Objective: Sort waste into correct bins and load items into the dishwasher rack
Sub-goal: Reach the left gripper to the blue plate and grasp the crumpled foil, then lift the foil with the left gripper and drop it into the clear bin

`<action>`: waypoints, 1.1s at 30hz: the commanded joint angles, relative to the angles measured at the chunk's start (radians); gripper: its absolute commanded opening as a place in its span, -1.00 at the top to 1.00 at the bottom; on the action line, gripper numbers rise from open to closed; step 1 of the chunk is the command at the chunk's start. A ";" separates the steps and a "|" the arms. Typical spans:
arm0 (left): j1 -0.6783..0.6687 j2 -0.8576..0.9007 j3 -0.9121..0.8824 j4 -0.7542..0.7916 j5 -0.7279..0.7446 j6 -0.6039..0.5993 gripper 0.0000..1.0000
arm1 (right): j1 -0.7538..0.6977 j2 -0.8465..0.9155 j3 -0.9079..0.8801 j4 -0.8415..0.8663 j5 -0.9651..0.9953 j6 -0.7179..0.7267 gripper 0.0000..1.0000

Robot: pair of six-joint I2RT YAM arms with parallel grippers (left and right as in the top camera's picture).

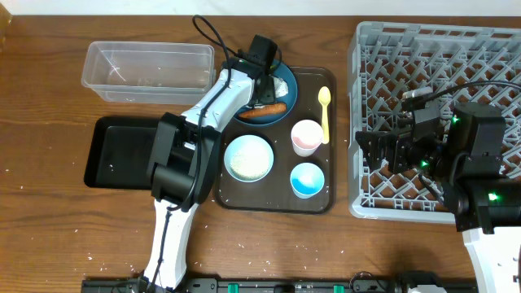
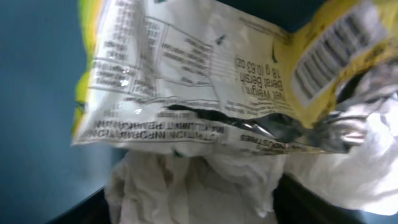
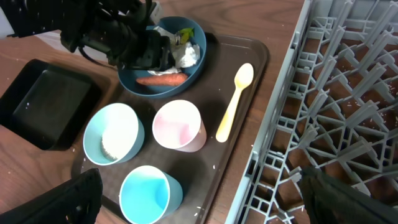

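My left gripper (image 1: 265,72) is down on the dark-blue plate (image 1: 286,104), open, its fingers straddling the crumpled white tissue (image 2: 193,186). The green-yellow wrapper (image 2: 205,81) lies just beyond it, filling the left wrist view. The orange carrot stick (image 1: 262,111) lies on the plate's front. The pale-blue bowl (image 1: 248,157) holds rice. The pink cup (image 1: 306,136), blue cup (image 1: 307,179) and yellow spoon (image 1: 325,110) stand on the brown serving tray (image 1: 273,199). My right gripper (image 3: 205,202) is open and empty, above the grey rack's (image 1: 440,73) left edge.
The clear tub (image 1: 151,69) stands at the back left. The shallow black tray (image 1: 122,150) lies left of the serving tray, partly under my left arm. Loose rice grains are scattered on the wooden table.
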 commanded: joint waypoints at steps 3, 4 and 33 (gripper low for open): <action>0.001 0.000 -0.008 0.003 -0.017 0.002 0.00 | 0.009 0.000 0.019 0.003 -0.013 0.003 -0.99; 0.001 -0.001 -0.008 0.003 -0.016 0.002 0.08 | 0.009 0.000 0.019 0.004 -0.013 0.003 -0.99; 0.002 -0.289 0.013 -0.125 0.009 -0.031 0.88 | 0.009 0.000 0.019 0.014 -0.014 0.003 -0.98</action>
